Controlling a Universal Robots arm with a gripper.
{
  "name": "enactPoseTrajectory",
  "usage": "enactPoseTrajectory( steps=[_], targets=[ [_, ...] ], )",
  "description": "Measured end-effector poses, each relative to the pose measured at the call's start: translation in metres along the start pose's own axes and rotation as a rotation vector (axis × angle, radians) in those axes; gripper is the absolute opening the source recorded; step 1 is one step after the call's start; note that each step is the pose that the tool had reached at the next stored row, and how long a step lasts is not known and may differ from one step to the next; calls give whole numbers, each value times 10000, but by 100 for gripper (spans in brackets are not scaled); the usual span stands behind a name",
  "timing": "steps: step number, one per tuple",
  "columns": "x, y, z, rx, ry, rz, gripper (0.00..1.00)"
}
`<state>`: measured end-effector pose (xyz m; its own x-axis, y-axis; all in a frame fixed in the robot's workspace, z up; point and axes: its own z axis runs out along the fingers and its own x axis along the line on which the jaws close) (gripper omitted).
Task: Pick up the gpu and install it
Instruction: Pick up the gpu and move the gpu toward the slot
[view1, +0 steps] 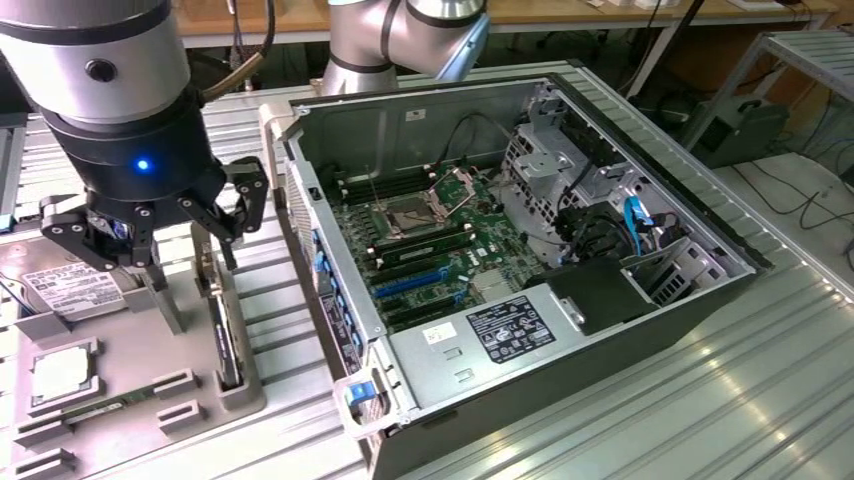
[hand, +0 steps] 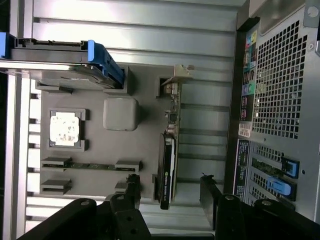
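My pincer (view1: 160, 235) is released, its black fingers (hand: 132, 190) spread wide and holding nothing. It hovers over the grey tray (view1: 134, 350), which lies on the ribbed metal desk (view1: 641, 400) toward the edge at the exterior view's left, just beside the open computer case (view1: 387, 130).

The gpu (view1: 224, 345) stands on its long edge in a slot along the side of the tray nearest the case. In the wrist view I look straight down on the gpu (hand: 167, 165). Its dark body runs lengthwise and its silver bracket is at the far end. One finger shows on each side of the near end, and I cannot tell whether either one touches the card.

Further across the tray (hand: 120, 145) from the gpu sit three more parts, each in its own holder:
- a hard drive (hand: 60, 60) with blue rails
- a square processor (hand: 65, 128)
- a narrow memory stick (hand: 90, 165)

The case lies on its side with the panel off, so the motherboard (view1: 427, 240) faces up. Its perforated rear panel (hand: 280, 75) is next to the tray.
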<state>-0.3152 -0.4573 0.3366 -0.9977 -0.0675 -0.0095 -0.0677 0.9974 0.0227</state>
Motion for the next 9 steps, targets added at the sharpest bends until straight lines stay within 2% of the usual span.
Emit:
enactPoseTrajectory(
  steps=[9],
  targets=[
    [-18,-3,85,-3,32,-1,60]
  ],
)
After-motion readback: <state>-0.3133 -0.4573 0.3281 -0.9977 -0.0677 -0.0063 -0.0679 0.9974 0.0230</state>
